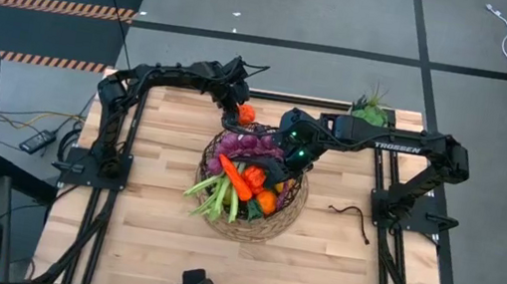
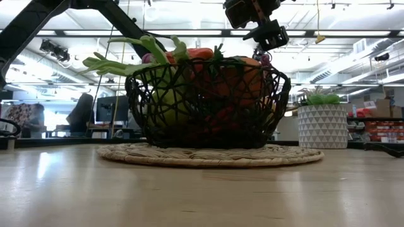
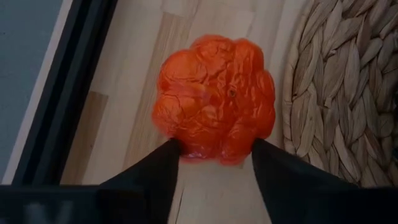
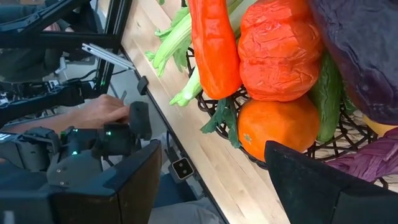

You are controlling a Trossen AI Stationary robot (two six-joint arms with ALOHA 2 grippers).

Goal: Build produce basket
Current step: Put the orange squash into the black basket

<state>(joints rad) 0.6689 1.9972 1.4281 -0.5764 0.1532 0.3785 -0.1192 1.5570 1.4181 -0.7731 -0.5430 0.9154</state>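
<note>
The dark wire basket (image 1: 250, 200) (image 2: 205, 104) stands on its round tan wicker base (image 2: 208, 154) at mid-table. It holds purple onions (image 1: 248, 146), an orange pepper (image 4: 214, 46), a red pepper (image 4: 280, 53), an orange (image 4: 277, 127) and a green leek (image 1: 206, 190) whose end sticks out over the rim. My left gripper (image 3: 214, 165) is just beyond the basket's far side, shut on a red-orange pepper (image 1: 247, 114) (image 3: 214, 99). My right gripper (image 4: 211, 186) hangs open over the basket's right half (image 1: 282, 169) and touches nothing. My left gripper pinches the red-orange pepper between its two fingers (image 3: 158, 171), one on each side of the pepper's lobed body (image 3: 186, 146). The fingers point down at it from above. Bare table boards show beneath the pepper, beside the wicker base; whether it is lifted clear I cannot tell.
A green plant in a white pot (image 1: 371, 109) (image 2: 322, 123) stands at the table's far right corner. A dark cord (image 1: 353, 217) lies right of the basket. A person's hand (image 4: 102, 112) shows beyond the table's near edge. Bare boards lie left of and before the basket.
</note>
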